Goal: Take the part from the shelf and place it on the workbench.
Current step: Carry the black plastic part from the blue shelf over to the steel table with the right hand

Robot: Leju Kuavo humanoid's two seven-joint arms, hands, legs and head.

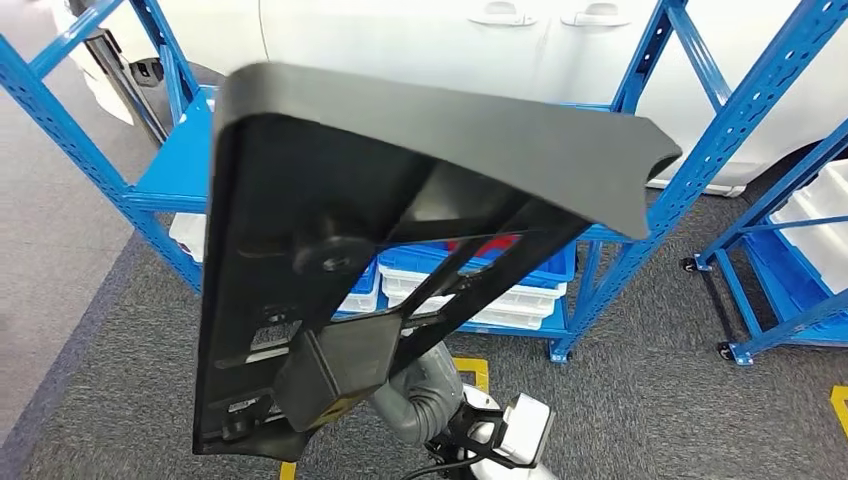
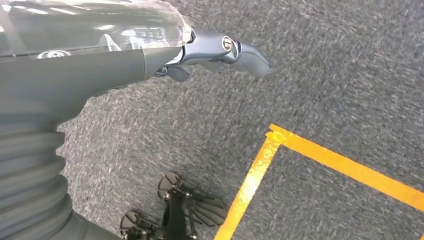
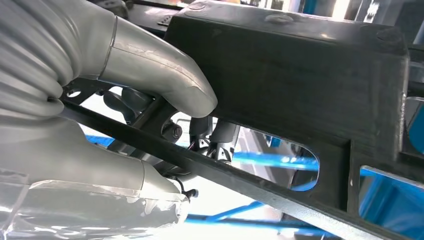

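Observation:
A large black plastic part (image 1: 400, 200), flat with ribs and a boxy mount on its underside, is held up close in front of me and tilted. My right arm (image 1: 425, 395) rises to it from below. In the right wrist view my right hand (image 3: 150, 85) grips the part (image 3: 300, 75) at a thin strut beside the boxy mount, with its thumb pressed against the box. My left hand (image 2: 220, 50) hangs over the grey carpet, fingers stretched out and holding nothing. The blue shelf (image 1: 700, 130) stands behind the part.
Blue and white bins (image 1: 540, 265) sit on the shelf's low level. A second blue wheeled rack (image 1: 800, 250) with white bins stands at the right. A white car (image 1: 420, 40) is behind the shelf. Yellow tape lines (image 2: 310, 155) mark the carpet.

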